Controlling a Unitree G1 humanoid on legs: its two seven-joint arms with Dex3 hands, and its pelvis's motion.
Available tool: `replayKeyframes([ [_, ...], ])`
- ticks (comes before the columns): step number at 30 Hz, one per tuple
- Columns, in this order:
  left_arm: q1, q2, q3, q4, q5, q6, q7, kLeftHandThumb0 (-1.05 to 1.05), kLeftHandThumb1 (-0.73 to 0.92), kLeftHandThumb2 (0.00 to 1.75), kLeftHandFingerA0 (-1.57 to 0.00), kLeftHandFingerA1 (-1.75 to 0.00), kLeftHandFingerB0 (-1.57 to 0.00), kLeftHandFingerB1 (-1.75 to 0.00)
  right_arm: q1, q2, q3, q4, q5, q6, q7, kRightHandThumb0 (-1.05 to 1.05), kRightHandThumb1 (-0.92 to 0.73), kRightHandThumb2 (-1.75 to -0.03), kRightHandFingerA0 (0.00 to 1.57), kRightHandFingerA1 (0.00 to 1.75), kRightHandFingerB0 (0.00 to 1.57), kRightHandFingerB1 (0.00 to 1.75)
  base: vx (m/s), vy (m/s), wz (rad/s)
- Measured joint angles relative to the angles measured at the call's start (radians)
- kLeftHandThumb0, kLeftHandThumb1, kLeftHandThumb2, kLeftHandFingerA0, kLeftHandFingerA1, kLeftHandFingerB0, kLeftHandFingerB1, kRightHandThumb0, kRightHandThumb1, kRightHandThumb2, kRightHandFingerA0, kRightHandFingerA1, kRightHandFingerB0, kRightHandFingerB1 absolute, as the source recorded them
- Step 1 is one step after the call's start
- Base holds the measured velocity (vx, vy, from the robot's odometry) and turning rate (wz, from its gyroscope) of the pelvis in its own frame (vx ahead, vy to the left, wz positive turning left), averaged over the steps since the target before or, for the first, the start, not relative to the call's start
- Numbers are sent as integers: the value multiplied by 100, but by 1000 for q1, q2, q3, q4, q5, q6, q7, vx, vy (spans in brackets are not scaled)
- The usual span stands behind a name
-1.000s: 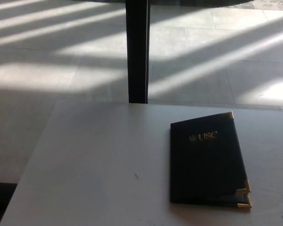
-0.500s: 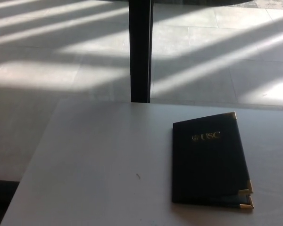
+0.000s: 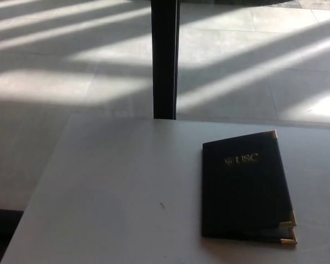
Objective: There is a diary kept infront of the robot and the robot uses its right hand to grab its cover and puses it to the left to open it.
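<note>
One diary [image 3: 245, 187] lies closed on the right half of the pale counter [image 3: 115, 187], its spine to the left and its brass-cornered free edge to the right. The dark cover looks stiff, light and fairly slick, so it is best taken at that slightly lifted right edge. Neither hand is in view, so their state cannot be told; beyond the counter a sunlit tiled floor [image 3: 71, 66] surrounds a dark post [image 3: 165, 60].

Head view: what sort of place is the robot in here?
Probably an indoor hall or lobby by large windows. A white table stands on a pale tiled floor striped with sunlight, a dark post rises behind, and a closed diary stamped USC hints at a university.
</note>
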Motion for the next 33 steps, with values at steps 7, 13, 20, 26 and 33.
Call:
replayKeyframes([
  [7,6,3,-3,2,-9,0,0,-93,92,99,-43,-100,-38,-83,33,53,104,11,-17,-2,9,-61,-80,-99,29,58,18,46,0,0,0],
  [13,6,5,-8,4,-18,0,-4,-93,92,102,-45,-100,-39,-84,61,107,219,44,-65,-3,11,-63,-92,-70,38,60,27,40,0,0,0],
  [20,3,10,-15,2,-29,0,2,-88,92,102,-45,-100,-36,-81,60,166,286,60,-99,-5,7,-64,-92,-68,37,58,27,39,0,0,0],
  [26,0,19,-24,2,-36,0,3,-91,92,101,-46,-98,-39,-83,36,209,314,85,-127,-8,-3,-66,-92,-68,39,62,30,40,0,0,0],
  [33,1,22,-28,-2,-42,0,10,-88,92,101,-41,-106,-35,-88,11,249,345,113,-169,-17,-18,-67,-92,-68,38,63,29,40,0,0,0],
])
